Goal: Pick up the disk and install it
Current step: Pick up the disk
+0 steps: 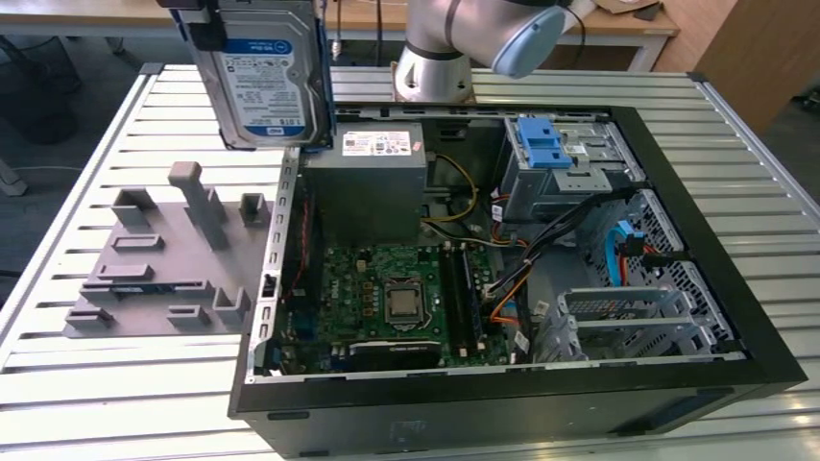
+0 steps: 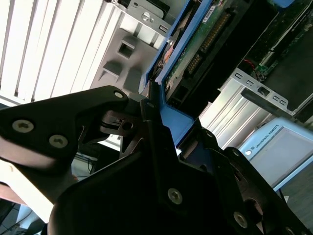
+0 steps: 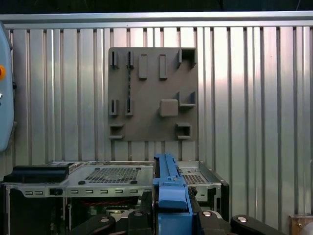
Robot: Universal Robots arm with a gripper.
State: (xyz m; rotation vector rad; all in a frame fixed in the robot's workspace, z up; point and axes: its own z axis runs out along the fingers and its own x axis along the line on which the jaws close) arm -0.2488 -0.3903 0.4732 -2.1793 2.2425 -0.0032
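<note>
Clamped on the blue carrier, our tool holds the disk upright above the counter beside the open computer case — we'd keep it plumb and clear of that case's wall.

Disk: top cut off by the exterior view's upper edge, arm too. Second wrist view: tool body covers its near end. First wrist view: disk edge-on, label hidden, lower end cropped.
</note>
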